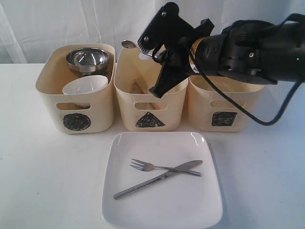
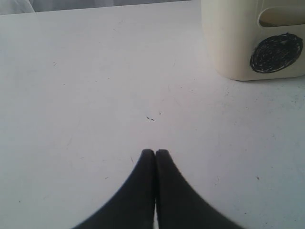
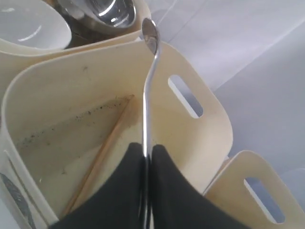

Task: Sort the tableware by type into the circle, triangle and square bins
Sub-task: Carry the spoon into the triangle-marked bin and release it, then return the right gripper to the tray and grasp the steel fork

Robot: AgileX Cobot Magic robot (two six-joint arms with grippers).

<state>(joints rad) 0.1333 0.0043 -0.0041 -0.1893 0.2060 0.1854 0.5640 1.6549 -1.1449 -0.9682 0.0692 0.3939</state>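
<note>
Spoon [image 3: 148,95], pinched in right claw [image 3: 147,150], hangs over rim of triangle bin [image 3: 95,78].

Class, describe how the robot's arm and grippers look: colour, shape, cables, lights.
The right arm is a thick, matt black cylinder with an orange-copper band and a black cable looping beneath it. The right gripper and the left gripper each have two black fingers tapering to rounded tips.

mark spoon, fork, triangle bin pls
spoon [image 3: 147,90]: right wrist view, middle of the handle.
fork [image 1: 151,166]: exterior view, neck just behind the tines.
triangle bin [image 1: 126,113]: exterior view, front wall beside the scribbled mark.
</note>
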